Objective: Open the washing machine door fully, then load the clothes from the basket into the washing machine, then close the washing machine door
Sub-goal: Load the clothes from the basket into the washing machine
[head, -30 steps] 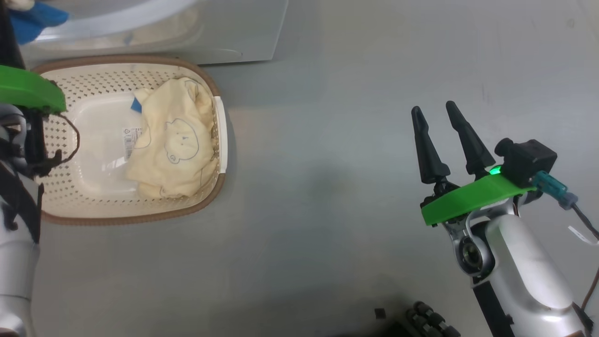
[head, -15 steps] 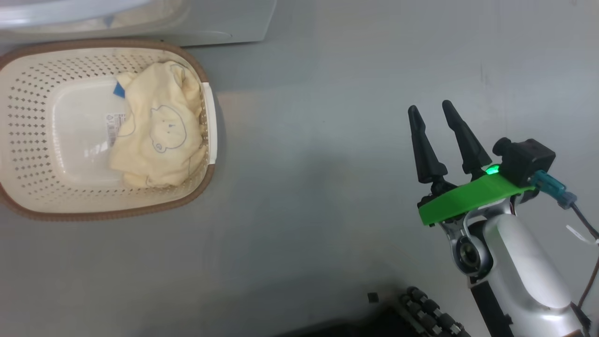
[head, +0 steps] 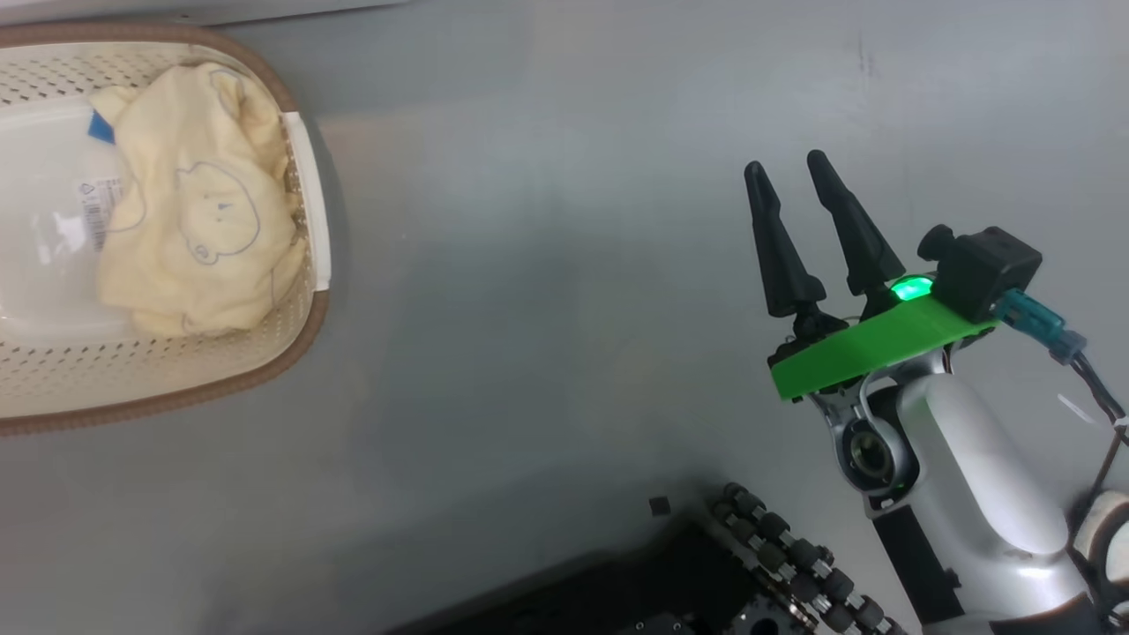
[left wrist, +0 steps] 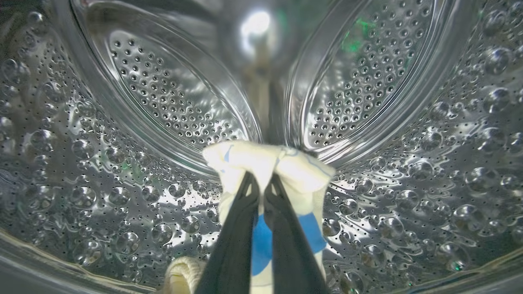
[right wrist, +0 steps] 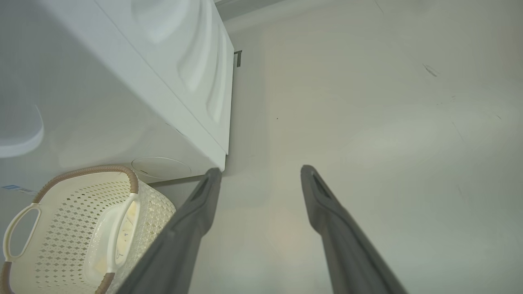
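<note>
**Left tool [left wrist: 261, 178] pinches a garment inside the steel drum [left wrist: 171, 102]**

Left tool's two long dark fingers [left wrist: 239, 228] are pressed together. Their tips nip a fold of a small cream-yellow fabric garment [left wrist: 304, 173] that carries a bright blue patch [left wrist: 261, 241]. The cloth bunches over the fingertips and hangs down on both sides of them. Around it curves the shiny perforated drum, with two ribbed back panels above the cloth and a dimpled wall to either side. A pale rolled cream edge [left wrist: 179, 273] shows at the bottom of the left wrist view, just beside the fingers; I cannot tell what it belongs to.

The right tool [head: 785, 163] has its jaws spread wide with nothing between them, above the bare grey floor [head: 547, 265]. Its wrist view looks past its fingers to the floor, with a corner of the big white washing machine [right wrist: 122, 81] on the left.

A small rectangular cream plastic basket [head: 300, 331], with perforated sides and a brown rim, sits on the floor close to the foot of the machine, well apart from the right tool. A second cream-yellow garment [head: 194, 220] with a thin outline bear drawing lies crumpled inside it, against the side with the white handle [head: 309, 203]. It partly covers the label sticker [head: 93, 212] on the basket's bottom. Black rollers [head: 794, 564] of the robot's base show at the lower edge of the head view.
</note>
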Motion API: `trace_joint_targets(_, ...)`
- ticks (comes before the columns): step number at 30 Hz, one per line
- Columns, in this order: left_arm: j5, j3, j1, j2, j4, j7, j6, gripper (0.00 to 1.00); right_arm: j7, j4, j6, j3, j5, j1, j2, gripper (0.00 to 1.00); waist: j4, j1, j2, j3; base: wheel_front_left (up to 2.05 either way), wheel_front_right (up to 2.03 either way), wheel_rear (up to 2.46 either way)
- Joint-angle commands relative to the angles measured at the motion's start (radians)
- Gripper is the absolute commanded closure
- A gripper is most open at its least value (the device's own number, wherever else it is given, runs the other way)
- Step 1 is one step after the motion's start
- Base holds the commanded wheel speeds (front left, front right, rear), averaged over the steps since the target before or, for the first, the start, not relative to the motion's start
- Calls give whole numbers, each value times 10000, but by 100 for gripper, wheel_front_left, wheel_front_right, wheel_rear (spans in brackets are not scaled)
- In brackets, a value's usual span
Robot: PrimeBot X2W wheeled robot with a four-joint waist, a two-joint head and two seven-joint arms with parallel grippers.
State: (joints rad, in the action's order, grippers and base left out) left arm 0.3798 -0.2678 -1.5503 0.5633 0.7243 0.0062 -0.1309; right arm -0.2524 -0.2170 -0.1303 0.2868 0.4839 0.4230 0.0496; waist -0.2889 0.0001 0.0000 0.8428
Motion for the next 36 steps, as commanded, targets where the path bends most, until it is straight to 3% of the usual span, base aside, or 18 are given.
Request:
trace_joint_targets(1,-146,-119,-501,623,45,96,3,100,-93,182,-4,214,117,-188,6,0,-241,-1,0,221,0,0,0)
trace_joint_targets(17,-351,-1702,-2508,434,2866,-606,2,100,-93,173,-4,491,429,-70,6,0,-663,-1,0,573,0,0,0)
trace_joint_targets(18,-313,-1776,-2569,360,3111,-849,2,0,-93,143,-4,473,425,-84,6,0,-623,-1,0,537,0,0,0)
trace_joint_targets(36,685,-2688,-1246,-362,3843,-2358,2,0,-93,-55,-4,-162,-401,-246,6,0,320,-1,0,-679,0,0,0)
